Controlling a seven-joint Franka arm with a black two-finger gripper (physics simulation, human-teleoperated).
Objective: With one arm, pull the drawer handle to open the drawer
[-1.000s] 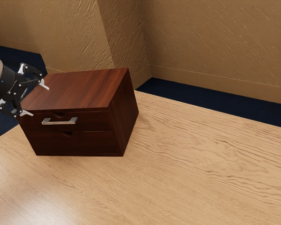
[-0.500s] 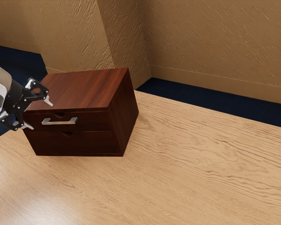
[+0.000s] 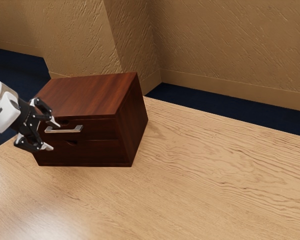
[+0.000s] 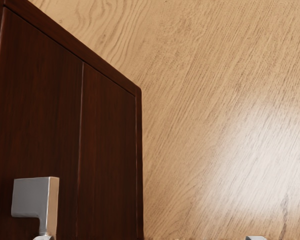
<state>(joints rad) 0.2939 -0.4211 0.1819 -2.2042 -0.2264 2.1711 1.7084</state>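
Drawer handle (image 3: 65, 129): lying across the upper drawer front of the cabinet (image 3: 90, 95), drawer looking shut. Gripper (image 3: 48, 134): I am holding it spread, straddling the bar's outer end at the cabinet's front. Risk: closing this near the end, I am expecting slip-off or a skewed, jamming pull

one cabinet (image 3: 90, 95), holding one upper drawer (image 3: 97, 128) and one lower drawer (image 3: 90, 151); one handle (image 3: 63, 129); one gripper (image 3: 52, 135); one table (image 3: 200, 190).
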